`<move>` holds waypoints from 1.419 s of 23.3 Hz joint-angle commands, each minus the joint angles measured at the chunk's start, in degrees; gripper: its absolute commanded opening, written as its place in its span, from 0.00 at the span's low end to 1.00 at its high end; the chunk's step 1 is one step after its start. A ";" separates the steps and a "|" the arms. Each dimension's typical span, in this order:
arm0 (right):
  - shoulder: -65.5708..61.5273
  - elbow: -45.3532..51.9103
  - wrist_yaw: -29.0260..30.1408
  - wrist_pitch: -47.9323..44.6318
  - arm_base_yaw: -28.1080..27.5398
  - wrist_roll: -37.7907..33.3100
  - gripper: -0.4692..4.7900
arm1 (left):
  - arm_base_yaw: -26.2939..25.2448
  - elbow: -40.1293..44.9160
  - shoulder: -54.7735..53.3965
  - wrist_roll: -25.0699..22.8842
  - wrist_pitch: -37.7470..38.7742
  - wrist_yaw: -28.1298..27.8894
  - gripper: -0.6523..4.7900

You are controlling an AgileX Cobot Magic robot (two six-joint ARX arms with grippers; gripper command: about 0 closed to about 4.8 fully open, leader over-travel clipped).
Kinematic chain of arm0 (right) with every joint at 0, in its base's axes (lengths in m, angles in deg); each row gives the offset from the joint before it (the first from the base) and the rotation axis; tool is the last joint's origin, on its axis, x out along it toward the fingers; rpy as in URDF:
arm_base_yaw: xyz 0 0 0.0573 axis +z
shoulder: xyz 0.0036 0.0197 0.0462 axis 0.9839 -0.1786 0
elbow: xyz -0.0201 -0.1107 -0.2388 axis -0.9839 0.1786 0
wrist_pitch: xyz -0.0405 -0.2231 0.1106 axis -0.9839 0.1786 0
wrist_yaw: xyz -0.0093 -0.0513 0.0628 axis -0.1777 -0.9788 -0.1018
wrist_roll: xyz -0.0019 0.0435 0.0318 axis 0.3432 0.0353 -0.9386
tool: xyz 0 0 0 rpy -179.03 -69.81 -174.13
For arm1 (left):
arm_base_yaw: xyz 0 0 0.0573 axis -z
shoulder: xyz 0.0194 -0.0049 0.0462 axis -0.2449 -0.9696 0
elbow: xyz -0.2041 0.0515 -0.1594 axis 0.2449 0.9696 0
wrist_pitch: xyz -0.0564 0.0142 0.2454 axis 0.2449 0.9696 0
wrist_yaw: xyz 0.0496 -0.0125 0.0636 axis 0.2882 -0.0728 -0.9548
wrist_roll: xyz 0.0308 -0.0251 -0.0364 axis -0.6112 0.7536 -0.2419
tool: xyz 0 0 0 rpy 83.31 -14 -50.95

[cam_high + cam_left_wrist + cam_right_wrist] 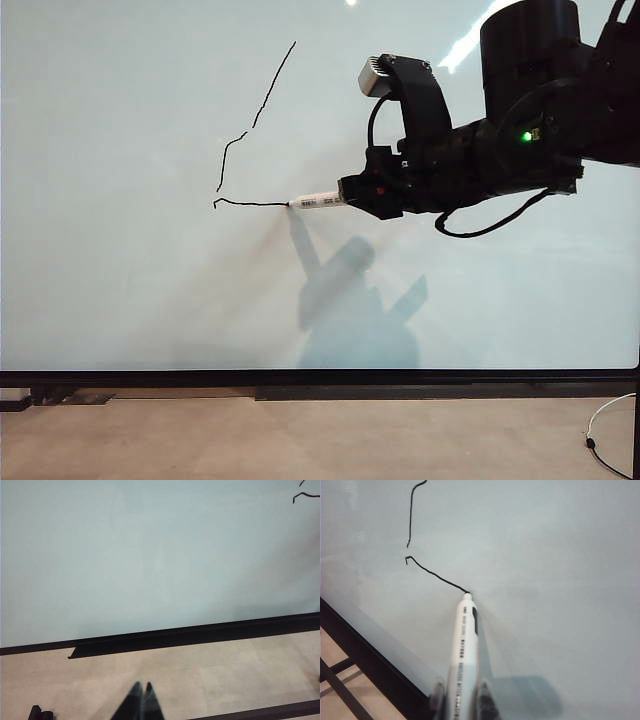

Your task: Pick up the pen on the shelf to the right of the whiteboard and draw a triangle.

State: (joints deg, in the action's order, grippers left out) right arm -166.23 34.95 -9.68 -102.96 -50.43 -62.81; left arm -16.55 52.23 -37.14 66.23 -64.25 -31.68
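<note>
Clamping the pen (463,650) between nearly closed fingers, the right gripper (460,695) is reaching in from the right side of the exterior view, and we are seeing the same grip there, right gripper (352,192) with the white barrel (318,200) sticking out level toward the left. We are noting the pen's dark tip touching the whiteboard (120,300) at the end of a short, nearly level black stroke. We are reading that stroke as the lower side of the triangle (245,140), which is unfinished: one wobbly line is running up and to the right from near the stroke's left end, with a small gap at the corner and another gap midway, and no third side is showing. We are seeing the same marks in the right wrist view, triangle (427,570), on the glossy board (560,555), with the barcode-like label running along the barrel. We are noting the arm's shadow falling on the board below the pen. We are finding the left gripper (139,702) low and well apart from the drawing, its two dark fingertips pressed together and holding nothing, pointing toward the board's black bottom frame (200,635) above the beige floor (225,675).
</note>
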 commanded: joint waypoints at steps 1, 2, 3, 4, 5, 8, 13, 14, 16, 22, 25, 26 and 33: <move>0.42 -0.28 -4.02 -1.55 -1.25 0.39 0.08 | 0.02 -0.20 0.00 -0.04 -0.33 0.00 0.11; 0.42 -0.28 -4.02 -1.51 -1.33 0.39 0.08 | 0.02 -0.20 0.00 -0.04 -0.35 0.00 0.11; 0.42 -0.28 -4.02 -1.51 -1.33 0.39 0.08 | 0.02 -0.20 0.00 -0.04 -0.35 0.00 0.11; 0.42 -0.28 -4.04 -1.53 -1.33 0.39 0.08 | 0.02 -0.20 0.00 -0.04 -0.35 0.02 0.11; 0.42 -0.28 -4.04 -1.53 -1.38 0.39 0.08 | 0.02 -0.20 0.00 -0.04 -0.35 0.02 0.11; 0.44 -0.26 -4.00 -1.46 -1.68 0.39 0.08 | 0.02 -0.20 0.00 -0.04 -0.35 0.02 0.11; 1.68 0.98 -4.33 -1.62 -1.88 0.90 0.08 | 0.02 -0.20 0.00 -0.04 -0.35 0.00 0.11; 2.40 1.68 -5.18 -1.64 -1.88 1.73 0.08 | 0.02 -0.20 0.00 -0.04 -0.35 0.02 0.11; 3.30 2.54 -5.49 -1.62 -2.69 1.92 0.08 | 0.02 -0.20 0.00 -0.04 -0.35 0.00 0.11; 3.96 4.04 -5.68 -1.66 -4.26 1.77 0.08 | 0.02 -0.20 0.00 -0.04 -0.35 0.00 0.11; 4.52 4.83 -6.08 -1.53 -4.52 1.90 0.08 | 0.00 -0.22 0.00 -0.04 -0.39 0.04 0.11; 4.70 5.03 -6.10 -1.46 -4.74 1.92 0.08 | 0.02 -0.20 0.00 -0.04 -0.33 0.00 0.11; 6.47 5.55 -5.92 -0.59 -6.34 2.05 0.08 | 0.02 -0.20 0.00 -0.04 -0.35 0.00 0.11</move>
State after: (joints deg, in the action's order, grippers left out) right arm -160.48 40.89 -10.25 -101.91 -55.94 -60.80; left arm -16.55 52.23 -37.14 66.23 -64.27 -31.70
